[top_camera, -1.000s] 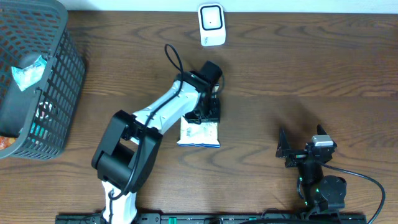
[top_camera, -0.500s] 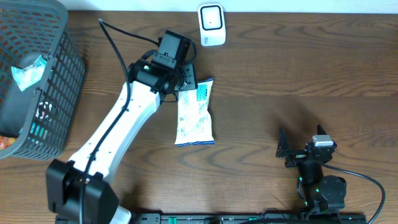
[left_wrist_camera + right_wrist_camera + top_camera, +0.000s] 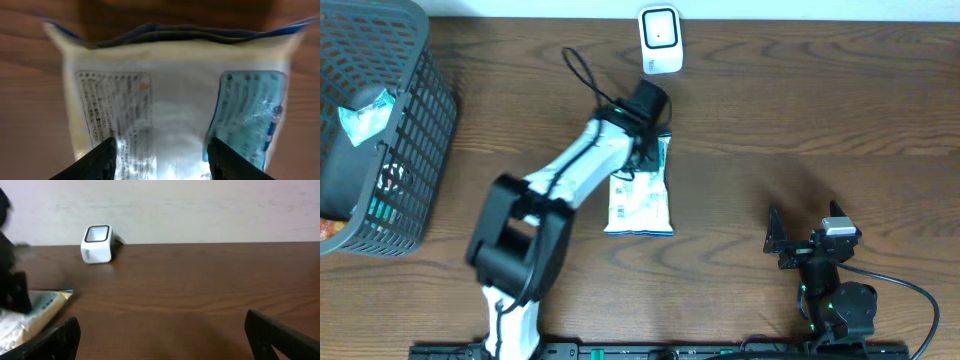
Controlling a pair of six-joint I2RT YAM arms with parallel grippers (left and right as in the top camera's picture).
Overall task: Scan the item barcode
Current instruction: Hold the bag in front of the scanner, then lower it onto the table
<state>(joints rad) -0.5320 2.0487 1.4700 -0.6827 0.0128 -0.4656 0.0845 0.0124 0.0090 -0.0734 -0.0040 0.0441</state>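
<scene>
Dark wood counter [image 3: 800,120] fills the overhead view, with the white scanner [image 3: 660,40] at top centre. Just below it, mid-frame, lies the snack packet [image 3: 640,205], its upper end under the left pincer [image 3: 162,155]. That pincer's fingers [image 3: 102,157] sit half apart over the packet's upper end, not clamped on it. The right pincer [image 3: 172,332] stands wide open and empty at lower right. The step in hand looks like reaching to grasp the packet. The next move calls for gripping it, raising it and turning its barcode face, which I cannot make out, squarely toward the scanner's window.
</scene>
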